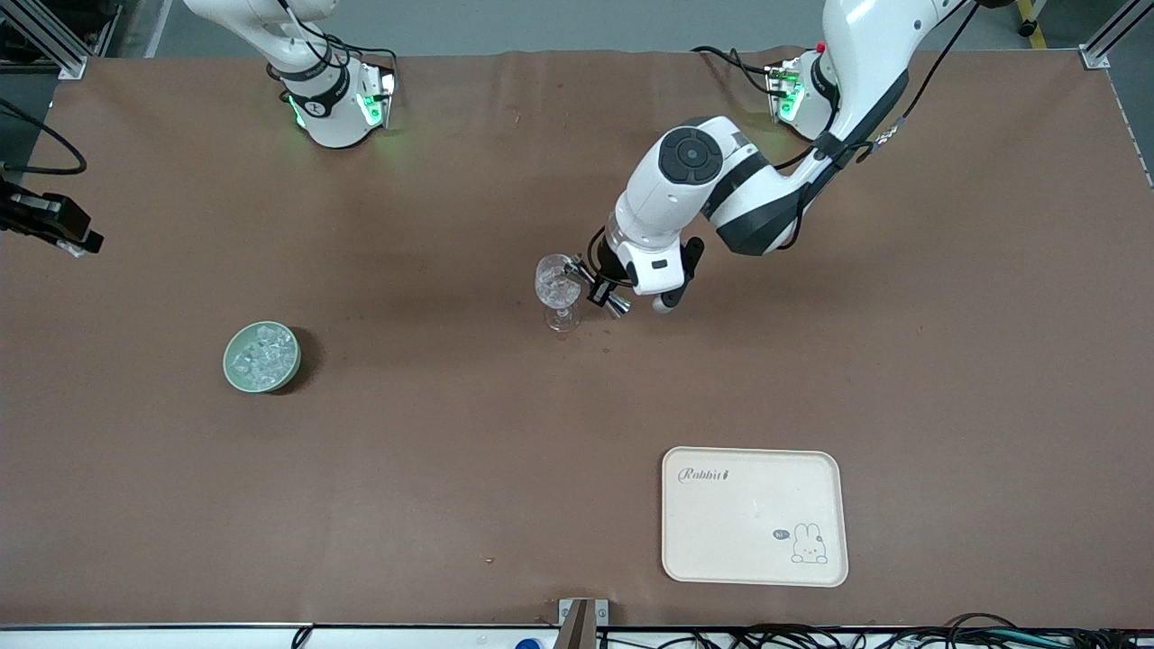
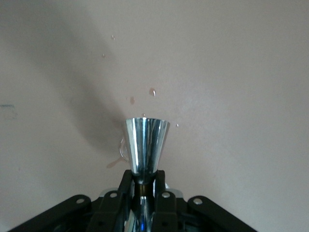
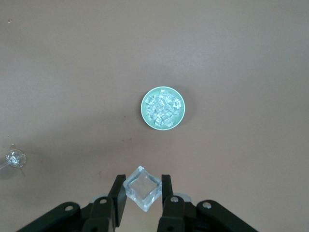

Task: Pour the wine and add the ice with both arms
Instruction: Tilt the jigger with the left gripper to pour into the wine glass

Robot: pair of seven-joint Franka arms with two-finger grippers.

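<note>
A clear stemmed glass [image 1: 559,290] stands mid-table. My left gripper [image 1: 597,287] is beside it, shut on the waist of a shiny steel jigger [image 1: 617,306] that lies tilted; in the left wrist view the gripper [image 2: 145,186] holds the jigger [image 2: 146,142] above the brown table. A pale green bowl [image 1: 261,357] of ice cubes [image 1: 263,351] sits toward the right arm's end. My right gripper [image 3: 142,193] is high over the table near the bowl [image 3: 163,108], shut on one clear ice cube [image 3: 142,188]. The glass [image 3: 15,158] shows small in that view.
A cream tray [image 1: 754,516] with a rabbit print lies near the front camera, toward the left arm's end. Small wet drops [image 1: 604,339] dot the brown table cover beside the glass, and they also show in the left wrist view [image 2: 153,92].
</note>
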